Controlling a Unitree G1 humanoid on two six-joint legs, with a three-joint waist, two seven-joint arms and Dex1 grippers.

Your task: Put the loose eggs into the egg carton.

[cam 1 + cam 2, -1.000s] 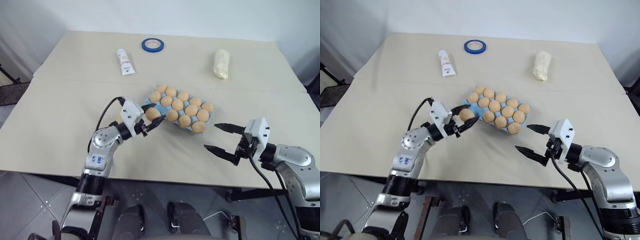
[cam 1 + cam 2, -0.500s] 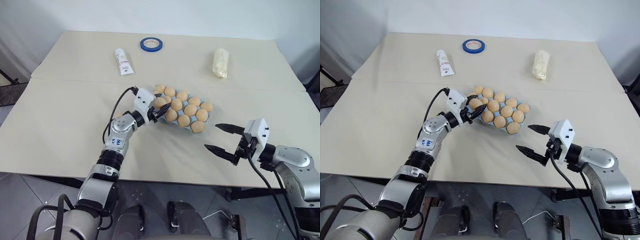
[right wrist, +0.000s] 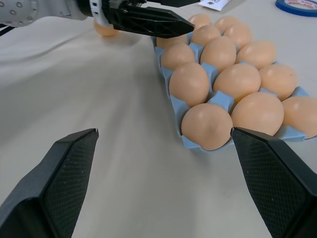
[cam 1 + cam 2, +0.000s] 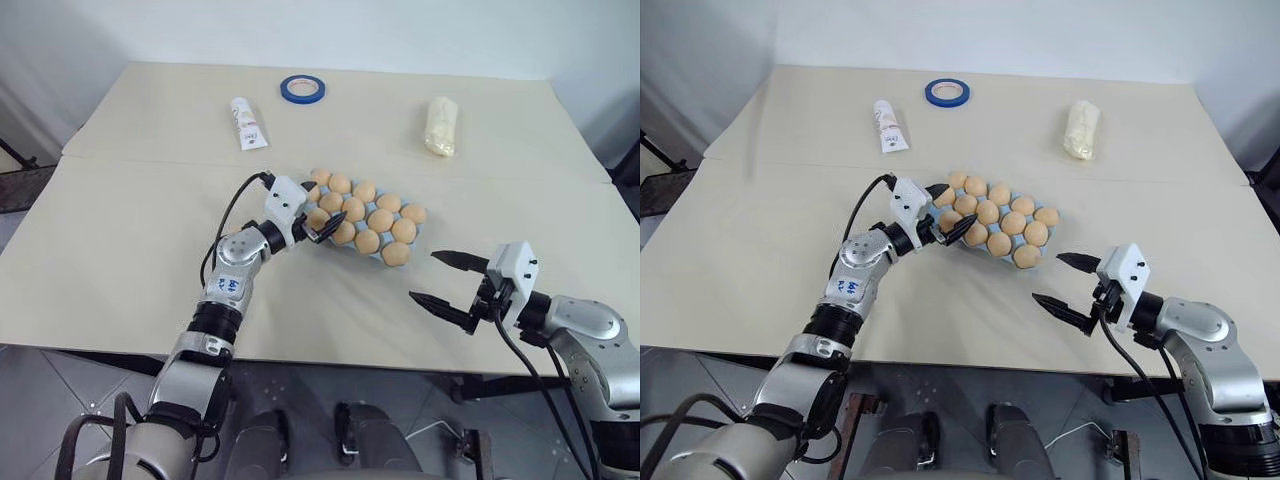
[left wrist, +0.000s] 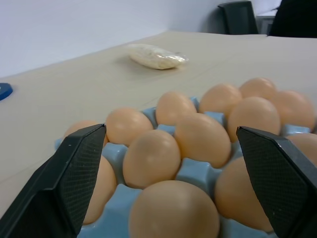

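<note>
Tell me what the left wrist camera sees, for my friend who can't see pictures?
The open left gripper frames eggs sitting in a light blue egg carton. Behind, a pale wrapped bundle lies on the beige table.

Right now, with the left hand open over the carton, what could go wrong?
1. The open left hand sits low among the smooth tan eggs at the near-left corner of the light blue moulded egg carton; pulling back carelessly could knock one out or drag the tray.
2. One loose egg lies beside the left arm; the arm might roll it away.
</note>
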